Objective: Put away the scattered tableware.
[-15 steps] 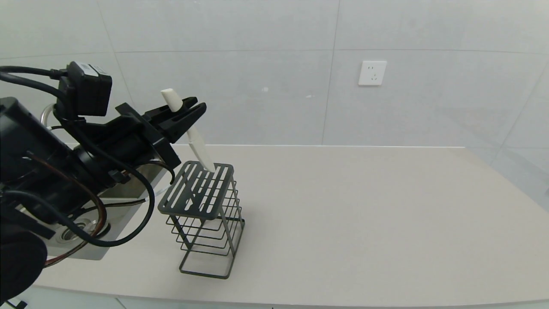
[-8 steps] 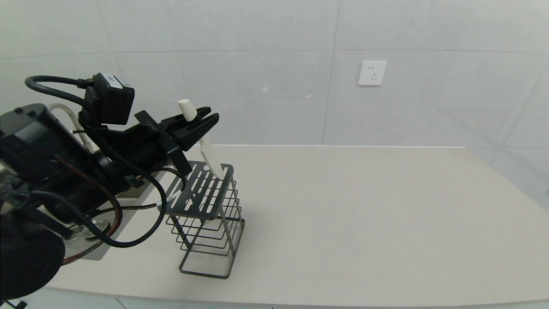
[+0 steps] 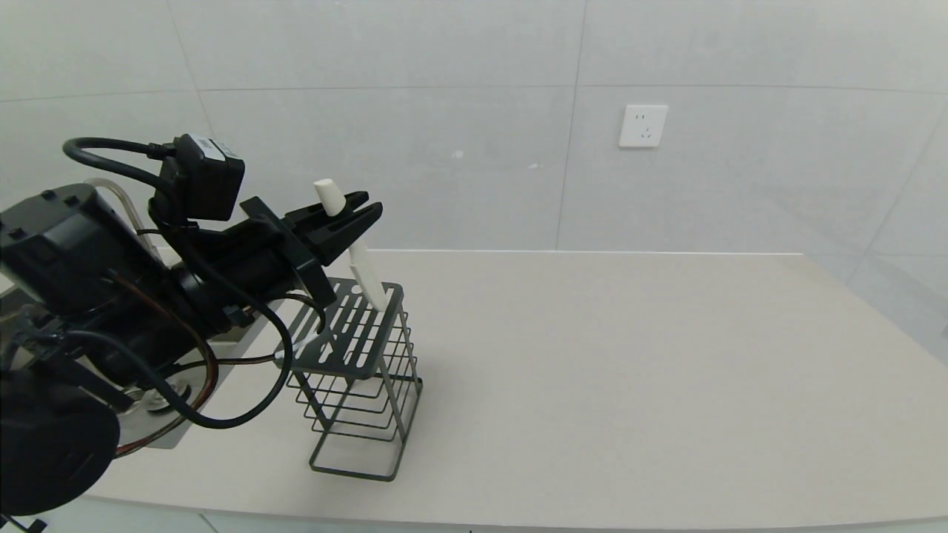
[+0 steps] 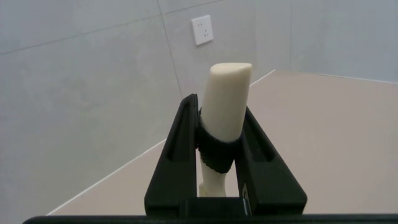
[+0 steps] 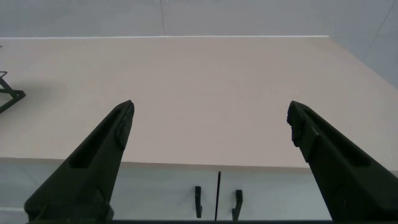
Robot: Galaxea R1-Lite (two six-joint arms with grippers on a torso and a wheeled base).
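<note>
Item 1. Left pincer (image 3: 361, 210): mine, clamped on the white utensil (image 3: 368, 275) across its upper shaft. The blunt end stands out above my fingers (image 4: 184, 134). The longer part hangs below them, tilted.

Item 2. Wire rack (image 3: 361, 385): dark, with a slotted top plate, directly beneath my left pincer. The utensil's lower end meets the far corner of that plate; whether it has entered a slot I cannot tell.

Item 3. Counter (image 3: 629, 370): pale, carrying the rack under the pincer.

Item 4. Sink (image 3: 169, 438): set in the counter behind my left pincer, beside the rack.

Item 5. Right pincer (image 5: 210, 112): mine, fingers spread wide with nothing between them, above the counter's near edge.

Item 6. Wall socket (image 3: 643, 126): white, on the tiled wall well beyond my left pincer.
</note>
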